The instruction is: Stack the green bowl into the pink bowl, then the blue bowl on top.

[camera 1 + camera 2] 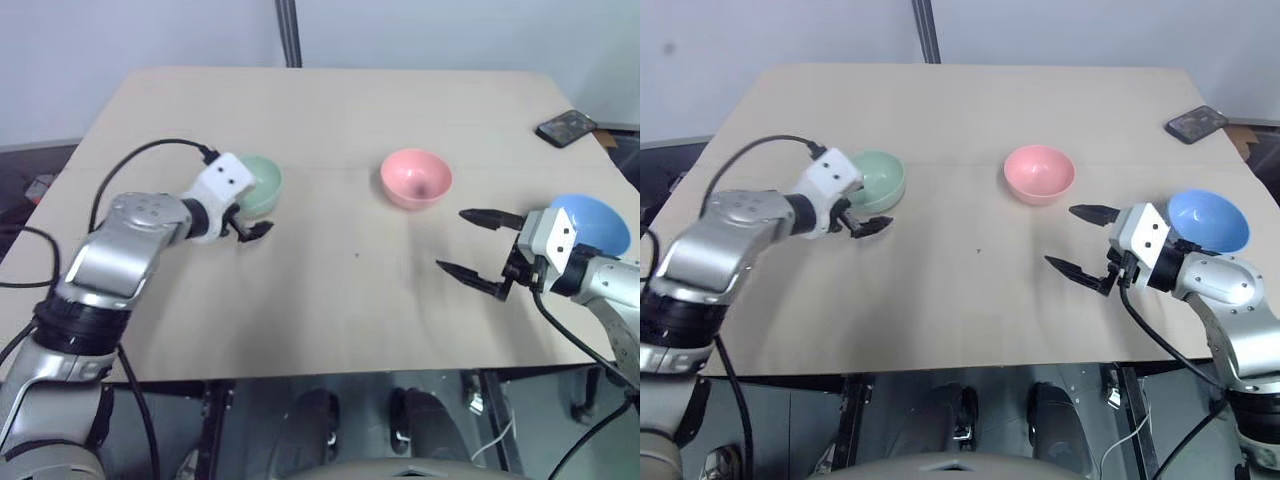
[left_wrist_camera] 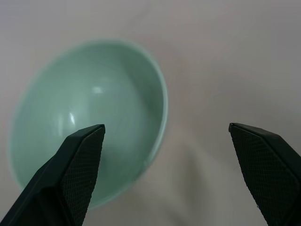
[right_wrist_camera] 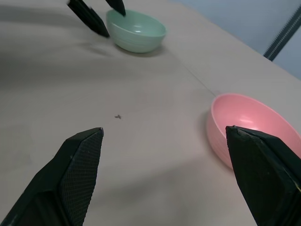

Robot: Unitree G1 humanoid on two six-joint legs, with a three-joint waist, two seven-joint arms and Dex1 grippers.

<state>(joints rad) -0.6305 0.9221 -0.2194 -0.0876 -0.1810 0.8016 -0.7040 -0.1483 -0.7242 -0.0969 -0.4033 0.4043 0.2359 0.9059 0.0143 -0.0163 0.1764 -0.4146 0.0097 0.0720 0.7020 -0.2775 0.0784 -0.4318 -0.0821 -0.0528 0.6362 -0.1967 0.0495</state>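
Beige table (image 1: 330, 300) surface carries all three bowls in my left eye view. I read the green bowl (image 1: 262, 184) at the robot's left, the pink bowl (image 1: 416, 178) near the middle, and the blue bowl (image 1: 592, 222) at the robot's right, each well apart from the others. A dark phone (image 1: 567, 127) lies near the far right corner.

Left gripper (image 1: 252, 222): positioned at the near edge of the green bowl, angled downward, fingers spread, nothing between them. Right gripper (image 1: 478, 245): just beside the blue bowl, on the side facing the pink bowl, pointing toward the table's centre, fingers spread wide and empty.

Right eye view: same layout; I see a clear gap between the right gripper and the pink bowl.

Left wrist view: the green bowl sits upright below the gripper. One finger (image 2: 77, 174) overlaps the bowl's interior; the other finger stands over bare table outside the rim. I cannot tell whether either touches the bowl.

Right wrist view: the pink bowl lies ahead, next to one finger (image 3: 263, 172), not between the two. The green bowl is farther off, with the left gripper's tips at its rim.
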